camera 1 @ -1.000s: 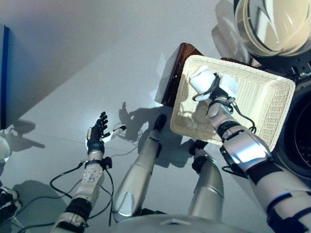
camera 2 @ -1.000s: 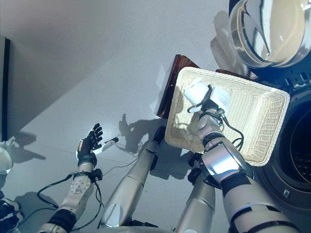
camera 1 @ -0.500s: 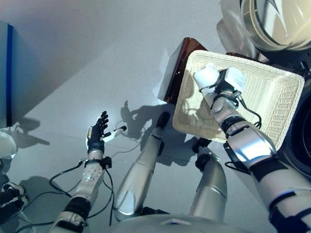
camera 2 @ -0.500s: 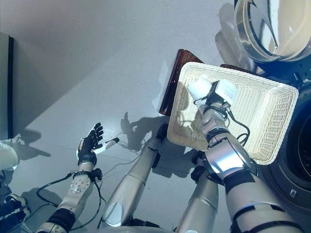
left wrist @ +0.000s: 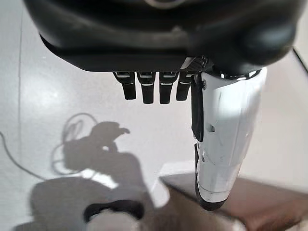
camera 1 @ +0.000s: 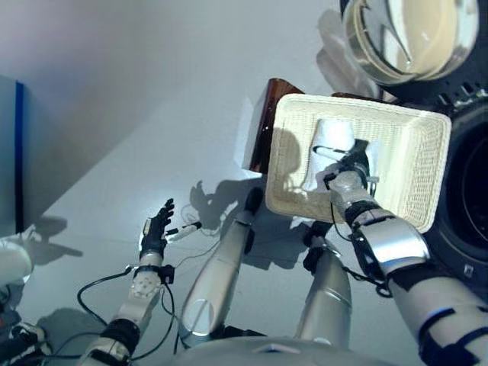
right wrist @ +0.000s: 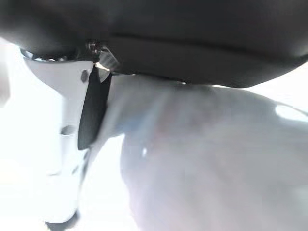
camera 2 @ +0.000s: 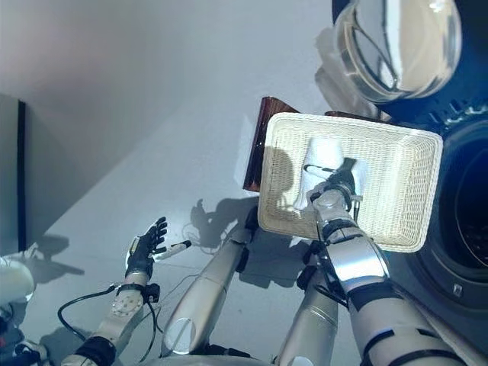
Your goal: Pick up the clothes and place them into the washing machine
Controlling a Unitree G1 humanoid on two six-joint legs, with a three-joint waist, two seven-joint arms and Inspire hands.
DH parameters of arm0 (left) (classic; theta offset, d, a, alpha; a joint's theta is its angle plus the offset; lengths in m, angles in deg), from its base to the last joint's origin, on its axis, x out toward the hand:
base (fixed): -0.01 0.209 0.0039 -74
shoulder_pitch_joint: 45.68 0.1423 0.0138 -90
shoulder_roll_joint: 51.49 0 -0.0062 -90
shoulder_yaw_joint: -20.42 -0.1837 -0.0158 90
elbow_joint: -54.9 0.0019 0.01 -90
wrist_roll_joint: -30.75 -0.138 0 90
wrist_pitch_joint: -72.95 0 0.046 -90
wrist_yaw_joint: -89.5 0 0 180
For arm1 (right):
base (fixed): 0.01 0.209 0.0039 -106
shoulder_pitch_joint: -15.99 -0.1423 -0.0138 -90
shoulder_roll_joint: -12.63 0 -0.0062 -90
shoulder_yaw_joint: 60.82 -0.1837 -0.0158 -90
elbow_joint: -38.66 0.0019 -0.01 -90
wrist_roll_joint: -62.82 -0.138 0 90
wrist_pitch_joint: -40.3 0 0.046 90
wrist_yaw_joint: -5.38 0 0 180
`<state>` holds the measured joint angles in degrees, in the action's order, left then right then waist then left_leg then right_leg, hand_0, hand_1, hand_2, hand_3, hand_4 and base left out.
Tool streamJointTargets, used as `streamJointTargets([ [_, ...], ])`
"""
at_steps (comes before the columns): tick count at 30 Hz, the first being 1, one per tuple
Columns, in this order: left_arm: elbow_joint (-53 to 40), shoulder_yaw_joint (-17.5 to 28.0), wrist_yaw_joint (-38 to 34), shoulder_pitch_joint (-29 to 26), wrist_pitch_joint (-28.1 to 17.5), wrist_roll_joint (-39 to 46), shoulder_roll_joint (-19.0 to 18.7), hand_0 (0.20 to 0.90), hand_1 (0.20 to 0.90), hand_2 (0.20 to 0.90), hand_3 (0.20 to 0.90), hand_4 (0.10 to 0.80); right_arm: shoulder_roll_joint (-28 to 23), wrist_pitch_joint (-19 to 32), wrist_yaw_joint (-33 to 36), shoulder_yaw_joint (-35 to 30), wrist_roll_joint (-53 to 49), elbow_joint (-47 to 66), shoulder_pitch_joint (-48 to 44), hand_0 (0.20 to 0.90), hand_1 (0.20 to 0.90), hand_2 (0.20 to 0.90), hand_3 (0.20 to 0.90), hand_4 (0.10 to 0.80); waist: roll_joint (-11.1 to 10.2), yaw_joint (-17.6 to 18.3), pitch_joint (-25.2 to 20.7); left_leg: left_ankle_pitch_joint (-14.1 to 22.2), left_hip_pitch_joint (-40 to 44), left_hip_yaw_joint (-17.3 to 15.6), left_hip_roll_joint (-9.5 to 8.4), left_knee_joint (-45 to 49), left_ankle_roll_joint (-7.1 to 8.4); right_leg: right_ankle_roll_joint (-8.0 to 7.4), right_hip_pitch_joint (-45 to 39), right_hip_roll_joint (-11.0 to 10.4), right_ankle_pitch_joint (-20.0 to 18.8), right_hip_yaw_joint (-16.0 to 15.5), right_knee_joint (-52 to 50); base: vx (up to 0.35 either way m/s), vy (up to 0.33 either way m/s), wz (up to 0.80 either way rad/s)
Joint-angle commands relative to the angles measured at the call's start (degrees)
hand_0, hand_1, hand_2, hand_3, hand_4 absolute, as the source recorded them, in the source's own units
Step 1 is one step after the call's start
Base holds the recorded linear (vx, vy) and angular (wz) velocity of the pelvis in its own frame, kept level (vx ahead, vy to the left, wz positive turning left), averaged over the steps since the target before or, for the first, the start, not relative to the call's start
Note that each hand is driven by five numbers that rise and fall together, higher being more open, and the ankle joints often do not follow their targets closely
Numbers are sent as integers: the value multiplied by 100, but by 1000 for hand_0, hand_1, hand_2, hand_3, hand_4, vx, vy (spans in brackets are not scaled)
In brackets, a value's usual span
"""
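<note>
L hand [camera 1: 155,231]: idle low over floor, fingers spread, holds nothing; same spot as 1 s ago.
R hand [camera 2: 336,187]: now down inside basket [camera 2: 282,206], was above the rim 1 s ago; fingers buried in cloth, can't tell if closed.
Clothes [camera 1: 329,145]: pale garment in basket, right under R hand, not lifted yet.
Meaning: grasp step, I judge; pick not yet confirmed.
Washer [camera 2: 465,221]: beyond basket, door [camera 2: 396,47] open, drum awaits.
</note>
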<state>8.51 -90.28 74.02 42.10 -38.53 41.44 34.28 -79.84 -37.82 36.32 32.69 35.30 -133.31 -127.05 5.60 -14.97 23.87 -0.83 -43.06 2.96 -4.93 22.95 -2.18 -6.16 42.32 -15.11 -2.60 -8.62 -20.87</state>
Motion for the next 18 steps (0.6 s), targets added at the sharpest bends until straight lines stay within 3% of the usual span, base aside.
streamJointTargets([
  [1,217,21,-72,347,-119,-294,-209,900,900,900,900,800,-360,948,-422,-147,-1472,576,224,200,200,200,200,300,354,133,-406,137,-2,-94,-21,-390,292,206,-374,164,505,87,-160,-71,63,-41],
  [2,216,32,-49,370,-131,-217,-161,900,900,900,900,800,-314,1094,-543,-285,-1860,783,374,200,200,200,200,300,390,180,-406,-49,-23,-174,-9,-433,263,242,-361,163,322,68,-70,-65,66,-39],
  [7,353,-97,121,435,-245,135,113,900,900,900,900,800,205,1786,-1083,-1083,-3342,1696,956,200,200,200,200,300,572,352,-619,-27,241,-314,-18,-597,249,180,-590,177,268,224,180,42,61,-18],
  [12,280,-254,345,524,-410,567,340,900,900,900,900,800,372,2255,-1117,-1614,-3913,2113,1082,200,200,200,200,300,828,425,-805,-22,426,-394,-78,-761,236,132,-734,172,207,355,438,55,42,-19],
  [18,280,-484,446,574,-446,708,452,900,900,900,900,800,215,2567,-1005,-1926,-4142,2213,824,200,200,200,200,300,1050,406,-932,-9,490,-442,-93,-834,222,121,-718,175,198,474,471,38,26,-13],
])
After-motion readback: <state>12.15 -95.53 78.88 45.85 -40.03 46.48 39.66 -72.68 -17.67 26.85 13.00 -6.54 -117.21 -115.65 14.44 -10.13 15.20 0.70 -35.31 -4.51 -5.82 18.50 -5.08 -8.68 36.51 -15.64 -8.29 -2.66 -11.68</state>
